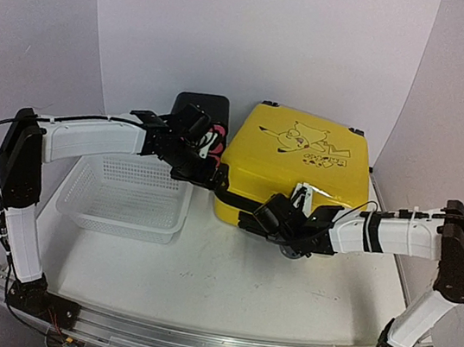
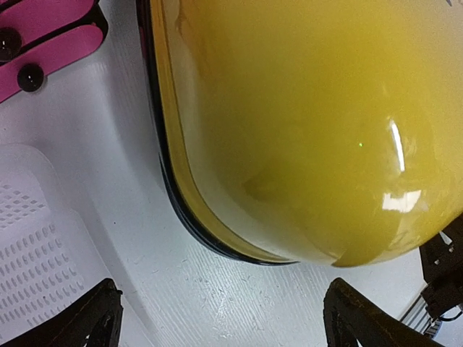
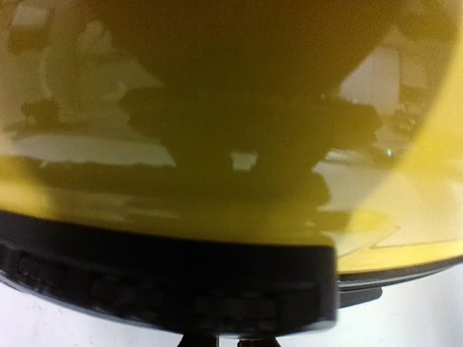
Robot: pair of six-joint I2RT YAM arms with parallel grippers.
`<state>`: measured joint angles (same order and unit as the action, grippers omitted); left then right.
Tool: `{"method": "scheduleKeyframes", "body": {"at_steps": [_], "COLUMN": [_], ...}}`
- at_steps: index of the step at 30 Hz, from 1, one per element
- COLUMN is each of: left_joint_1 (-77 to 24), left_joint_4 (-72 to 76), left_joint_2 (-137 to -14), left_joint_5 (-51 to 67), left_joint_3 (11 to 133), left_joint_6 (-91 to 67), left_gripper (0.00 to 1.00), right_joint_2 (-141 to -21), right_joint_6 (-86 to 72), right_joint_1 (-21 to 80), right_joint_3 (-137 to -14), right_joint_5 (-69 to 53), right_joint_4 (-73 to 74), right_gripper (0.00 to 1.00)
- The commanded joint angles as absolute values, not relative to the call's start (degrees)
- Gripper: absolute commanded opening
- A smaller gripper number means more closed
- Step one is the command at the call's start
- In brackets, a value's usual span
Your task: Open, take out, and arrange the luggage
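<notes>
Progress: early, in my judgement. The luggage [image 1: 299, 162] lies flat with its lid shut, so opening, emptying and arranging are all left.
Luggage place: about 1 o'clock on the tabletop [image 1: 224, 286], drawing [image 1: 302, 140] facing up.
Left pincer [image 2: 221, 314]: spread wide and holding nothing, just off the luggage's 8 o'clock corner.
Right pincer [image 1: 258, 219]: at the luggage's 6 o'clock edge. Its close view is blurred, but it is nearly closed; I cannot tell whether it is gripping.
Shell [image 2: 304, 108]: glossy yellow hard plastic with rounded corners and mirror-like glare.
Band [image 3: 166, 282]: black and dull, running round the seam.
Basket [image 1: 127, 202]: white perforated plastic, 9 o'clock.
Box [image 1: 200, 108]: black with pink fronts, 11 o'clock.
</notes>
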<state>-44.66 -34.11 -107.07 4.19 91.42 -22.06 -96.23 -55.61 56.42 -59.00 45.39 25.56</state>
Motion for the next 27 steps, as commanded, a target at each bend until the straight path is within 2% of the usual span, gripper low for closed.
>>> {"method": "scheduleKeyframes", "body": {"at_steps": [1, 11, 15, 18, 22, 27], "left_joint_1": [-44.38, -45.15, -46.79, -48.21, -52.03, -60.36], "left_joint_4": [-31.33, -27.71, -23.62, -19.72, -17.17, -10.79], "left_joint_2": [-101.33, -93.69, -89.81, -87.4, -87.26, -91.06], "left_joint_5": [1.88, 4.73, 8.01, 9.63, 10.2, 8.35], "left_joint_3": [89.08, 82.19, 77.62, 73.74, 72.56, 72.75], "left_joint_6": [-22.76, -23.59, -23.36, -23.29, -20.83, -15.02], "left_gripper": [0.97, 0.94, 0.92, 0.9, 0.89, 0.89], "right_joint_2": [-92.26, -78.16, -74.15, -67.7, -60.01, -60.17], "right_joint_6": [-53.38, -42.29, -37.05, -31.54, -22.01, -16.81], "right_joint_1": [54.39, 51.55, 42.1, 39.88, 38.76, 38.75], "right_joint_3": [-56.65, -47.57, -43.4, -40.21, -36.99, -35.98], "right_joint_5": [51.11, 42.66, 33.82, 33.93, 21.46, 8.03], "right_joint_4": [26.59, 27.54, 29.04, 30.03, 26.19, 18.79], "right_gripper": [0.0, 0.0, 0.0, 0.0, 0.0, 0.0]}}
